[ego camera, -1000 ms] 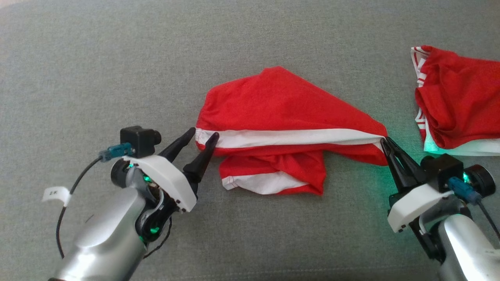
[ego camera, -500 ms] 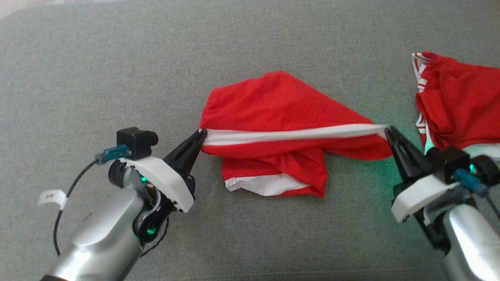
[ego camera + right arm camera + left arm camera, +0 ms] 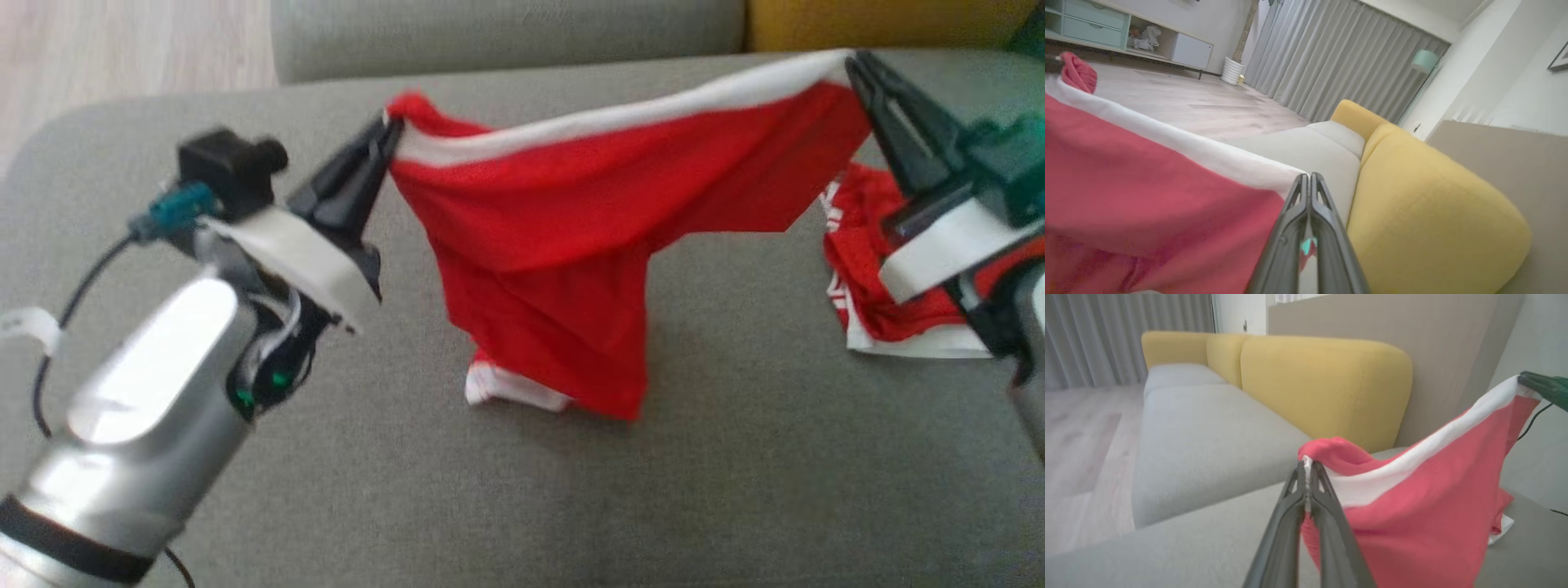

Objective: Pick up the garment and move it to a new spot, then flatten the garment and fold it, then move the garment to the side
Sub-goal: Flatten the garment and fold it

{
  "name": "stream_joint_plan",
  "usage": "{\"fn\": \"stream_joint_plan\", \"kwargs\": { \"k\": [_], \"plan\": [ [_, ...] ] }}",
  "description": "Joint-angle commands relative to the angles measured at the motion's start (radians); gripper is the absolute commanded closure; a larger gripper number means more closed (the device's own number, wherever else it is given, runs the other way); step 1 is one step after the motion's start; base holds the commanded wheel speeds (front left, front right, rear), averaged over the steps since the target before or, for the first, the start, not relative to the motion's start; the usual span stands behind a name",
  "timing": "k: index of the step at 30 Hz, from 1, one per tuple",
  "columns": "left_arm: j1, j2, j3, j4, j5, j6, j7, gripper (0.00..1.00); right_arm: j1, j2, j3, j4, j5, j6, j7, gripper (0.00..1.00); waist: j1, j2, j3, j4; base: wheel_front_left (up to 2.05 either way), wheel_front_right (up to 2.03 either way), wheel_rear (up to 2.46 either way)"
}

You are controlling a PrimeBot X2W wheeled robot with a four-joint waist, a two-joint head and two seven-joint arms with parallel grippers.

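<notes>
**Head view.** The left arm (image 3: 139, 408) rises from the lower left, its silver forearm slanting up and to the right. The left end effector (image 3: 390, 131) has its two dark fingers pressed together on the left end of the white band (image 3: 620, 118) of the red garment (image 3: 571, 204). The right arm enters at the right edge. The right end effector (image 3: 853, 64) points up and to the left, and its fingers are closed on the band's other end. The garment hangs stretched between the two, with the band sloping up toward the right. Its lowest folds and a white hem touch the grey sofa seat (image 3: 735, 457). A second red garment (image 3: 857, 278) lies crumpled on the seat under the right end effector.

**Left wrist view.** The left end effector (image 3: 1306, 467) is clamped tight, with a sliver of white band pinched at the fingertips and a red bunch just beyond them. The garment (image 3: 1404, 531) falls away to the right. Its far corner is held by the right end effector (image 3: 1541, 384) at the upper right. A yellow backrest (image 3: 1323, 384) stands behind.

**Right wrist view.** The right end effector (image 3: 1309, 179) is fully closed on the corner where the white band meets the red cloth. The garment (image 3: 1147, 196) spreads off to the left.
</notes>
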Motion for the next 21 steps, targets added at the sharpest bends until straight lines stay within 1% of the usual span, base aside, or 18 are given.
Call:
{"fn": "stream_joint_plan", "kwargs": {
  "k": [1,4,7,12,15,17,19,20,21],
  "plan": [
    [-0.075,0.047,0.059,-0.057,0.011,0.02,0.009,1.0,-0.034,-0.032,0.016,-0.039,0.011,-0.001,0.016,1.0,0.0,0.0,-0.043,-0.008,0.0,0.0,0.0],
    [-0.076,0.079,0.076,-0.134,0.017,0.066,0.044,1.0,-0.054,-0.055,0.044,-0.072,0.03,-0.001,0.064,1.0,0.0,0.0,-0.091,-0.014,0.0,0.0,0.0],
    [-0.035,0.123,0.091,-0.23,-0.001,0.113,0.092,1.0,-0.034,-0.078,0.052,-0.134,0.059,-0.001,0.12,1.0,0.0,0.0,-0.122,-0.022,0.0,0.0,0.0],
    [0.025,0.213,0.098,-0.408,-0.005,0.181,0.182,1.0,0.009,-0.116,0.013,-0.254,0.081,-0.001,0.205,1.0,0.0,0.0,-0.133,-0.026,0.0,0.0,0.0],
    [0.021,0.251,0.112,-0.478,0.0,0.212,0.224,1.0,0.013,-0.127,-0.011,-0.3,0.094,-0.001,0.245,1.0,0.0,0.0,-0.124,-0.025,0.0,0.0,0.0],
    [0.0,0.267,0.121,-0.492,0.006,0.222,0.245,1.0,-0.005,-0.136,-0.018,-0.311,0.101,-0.001,0.263,1.0,0.0,0.0,-0.107,-0.024,0.0,0.0,0.0],
    [-0.015,0.271,0.123,-0.49,0.009,0.221,0.256,1.0,-0.02,-0.137,-0.015,-0.309,0.113,-0.001,0.272,1.0,0.0,0.0,-0.093,-0.025,0.0,0.0,0.0],
    [-0.033,0.271,0.127,-0.484,0.007,0.219,0.266,1.0,-0.042,-0.137,-0.01,-0.302,0.128,-0.001,0.279,1.0,0.0,0.0,-0.073,-0.027,0.0,0.0,0.0],
    [-0.081,0.259,0.136,-0.452,0.002,0.207,0.277,1.0,-0.106,-0.149,0.017,-0.273,0.146,-0.001,0.288,1.0,0.0,0.0,-0.028,-0.028,0.0,0.0,0.0]
  ]
}}
